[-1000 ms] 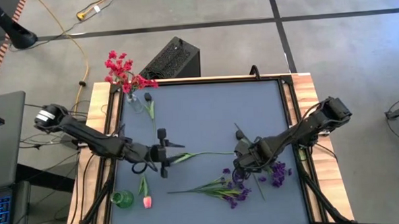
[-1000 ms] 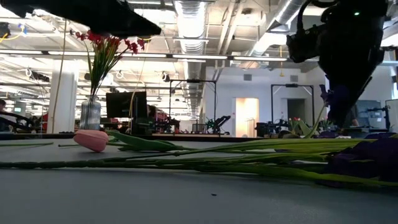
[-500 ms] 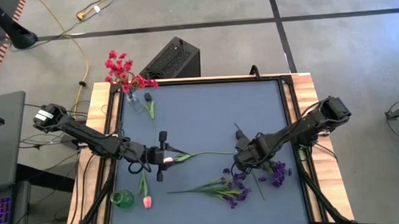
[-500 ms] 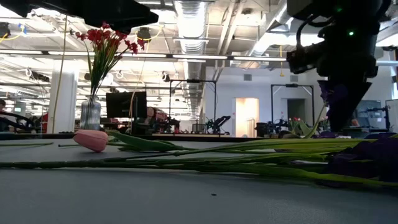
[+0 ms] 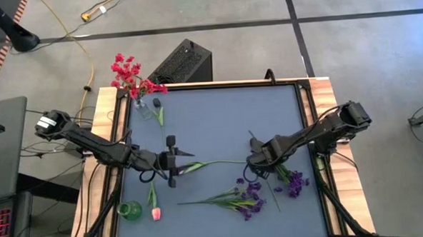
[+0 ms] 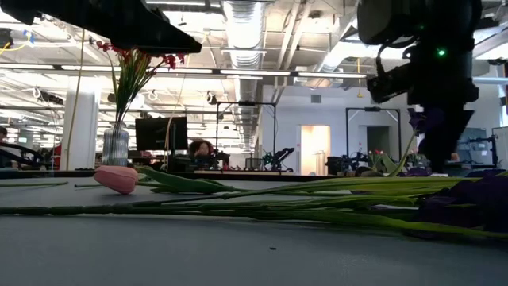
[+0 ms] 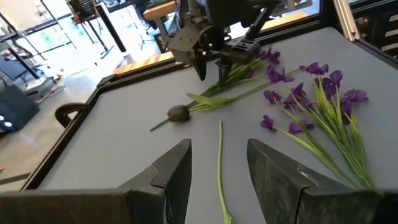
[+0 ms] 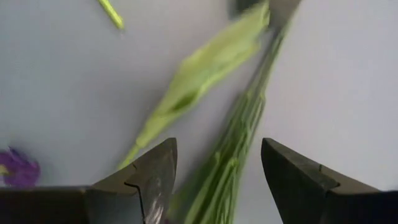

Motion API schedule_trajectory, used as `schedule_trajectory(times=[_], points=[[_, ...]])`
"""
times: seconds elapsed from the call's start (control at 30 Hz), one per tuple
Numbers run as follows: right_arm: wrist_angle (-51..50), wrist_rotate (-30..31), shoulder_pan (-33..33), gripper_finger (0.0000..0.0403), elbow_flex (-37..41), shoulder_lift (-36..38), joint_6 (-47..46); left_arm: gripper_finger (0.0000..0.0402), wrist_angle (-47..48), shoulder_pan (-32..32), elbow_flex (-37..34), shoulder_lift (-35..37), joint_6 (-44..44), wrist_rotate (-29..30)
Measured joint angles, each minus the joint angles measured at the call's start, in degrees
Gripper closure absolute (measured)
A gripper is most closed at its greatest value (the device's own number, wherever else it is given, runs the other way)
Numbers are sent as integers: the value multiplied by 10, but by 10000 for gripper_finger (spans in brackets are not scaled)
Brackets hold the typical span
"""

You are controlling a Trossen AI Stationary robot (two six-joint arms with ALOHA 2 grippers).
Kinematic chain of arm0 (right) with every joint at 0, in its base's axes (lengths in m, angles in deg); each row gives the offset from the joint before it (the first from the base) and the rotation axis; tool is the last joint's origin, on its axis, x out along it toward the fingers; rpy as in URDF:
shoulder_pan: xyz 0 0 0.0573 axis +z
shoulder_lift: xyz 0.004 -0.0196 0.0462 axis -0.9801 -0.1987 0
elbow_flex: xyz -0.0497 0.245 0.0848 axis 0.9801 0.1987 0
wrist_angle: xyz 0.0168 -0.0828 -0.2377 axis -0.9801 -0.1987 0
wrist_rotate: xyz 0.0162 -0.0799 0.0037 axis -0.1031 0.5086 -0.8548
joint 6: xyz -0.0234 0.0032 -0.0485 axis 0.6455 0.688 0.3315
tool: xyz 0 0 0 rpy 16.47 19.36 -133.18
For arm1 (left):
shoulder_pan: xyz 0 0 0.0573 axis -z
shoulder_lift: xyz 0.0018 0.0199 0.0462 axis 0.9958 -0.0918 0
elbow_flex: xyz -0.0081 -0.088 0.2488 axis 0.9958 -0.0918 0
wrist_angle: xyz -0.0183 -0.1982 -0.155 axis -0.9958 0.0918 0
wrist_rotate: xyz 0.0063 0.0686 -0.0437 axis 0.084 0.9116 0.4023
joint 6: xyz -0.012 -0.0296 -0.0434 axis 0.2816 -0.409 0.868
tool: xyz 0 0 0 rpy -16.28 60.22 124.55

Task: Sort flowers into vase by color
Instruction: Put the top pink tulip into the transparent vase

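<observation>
So far only the red blossom sprays point(image 5: 129, 73) are standing in a clear glass vase point(image 5: 140, 106), while purple iris-like bunches point(image 5: 294, 184) are lying under the part-open right gripper point(image 5: 255, 161), the left gripper point(image 5: 173, 161) hovering part-open over a thin green stem point(image 5: 217, 162).

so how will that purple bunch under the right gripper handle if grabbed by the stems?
Purple bunch: stems are thin and long, so it will probably droop. Several stems lie loose together, so some may slip out. Right gripper stands open above them.
</observation>
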Motion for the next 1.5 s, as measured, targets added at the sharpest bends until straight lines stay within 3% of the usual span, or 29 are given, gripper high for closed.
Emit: schedule_trajectory(times=[0.27,0.57,0.73,1.03,1.33,1.5], points=[[-16,-60,4,143,-8,0,-17,258,13,0,0,0,15,-1],[-14,-69,30,143,-87,0,-14,258,19,0,0,1,10,-16],[139,1,27,143,-105,-4,91,258,32,0,0,14,-9,-14],[440,6,-48,143,-105,-117,333,258,85,0,0,53,-7,-9],[536,22,-84,146,-104,-211,414,258,85,0,0,49,5,-15],[543,22,-78,178,-104,-226,429,258,89,0,0,49,10,-16]])
